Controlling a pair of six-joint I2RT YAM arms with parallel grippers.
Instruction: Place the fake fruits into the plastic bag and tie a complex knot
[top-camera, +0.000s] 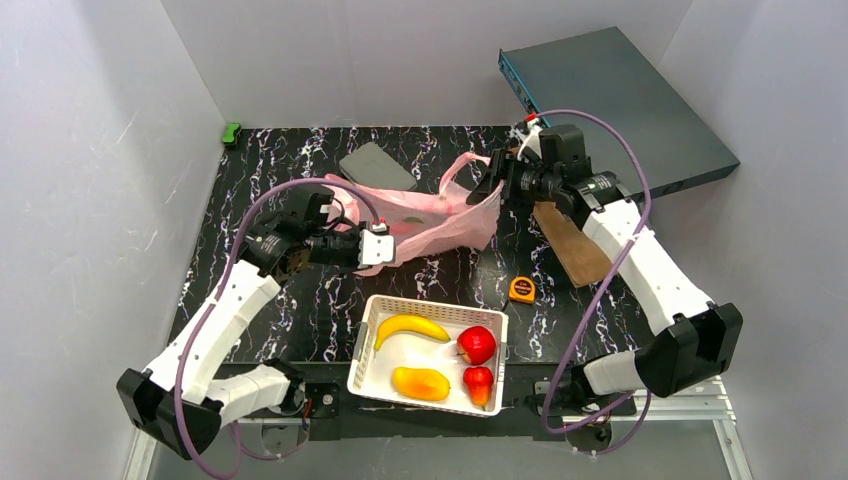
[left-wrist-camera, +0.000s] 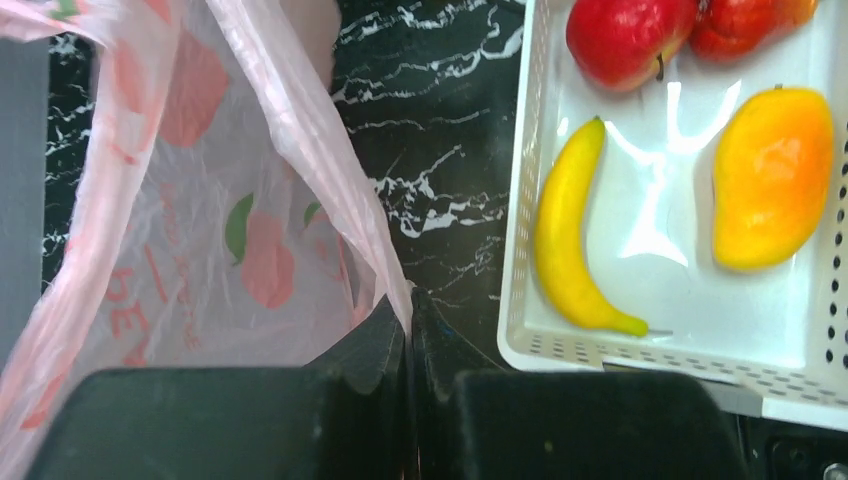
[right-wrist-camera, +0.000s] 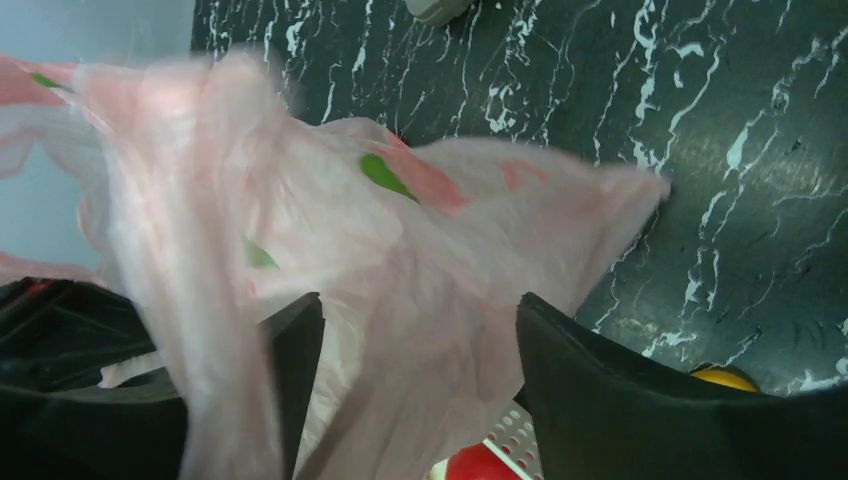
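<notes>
A black bench veined with white like marble sits inside plain white walls, seen from above with two white robot arms bolted at its 6 o'clock edge. At 1 to 2 o'clock a flat dark teal box leans against the wall, partly off the bench. A small green object sits in the 10 o'clock corner, and a flat grey pad lies at 12 o'clock. A brown card lies at 3 o'clock, under the right arm. Just beside it, toward the centre, is a small yellow-orange tape measure.

At 6 o'clock, between the two arm bases, stands a white lattice basket. All four fake fruits lie in it:
- a yellow banana at the far left
- an orange-yellow mango at the near left
- a red apple at the far right
- a small red pointed fruit at the near right

The plastic bag, thin translucent pink with printed fruit pictures, is stretched across the centre of the bench between the two arms, with one handle loop standing up toward 12 o'clock. It lies close behind the basket.

At 9 o'clock from the bag, the left pincer is pressed together, pinching the edge of the bag's film. At 2 o'clock from the bag, the right pincer is spread, with blurred pink film draped over and between its fingers.
</notes>
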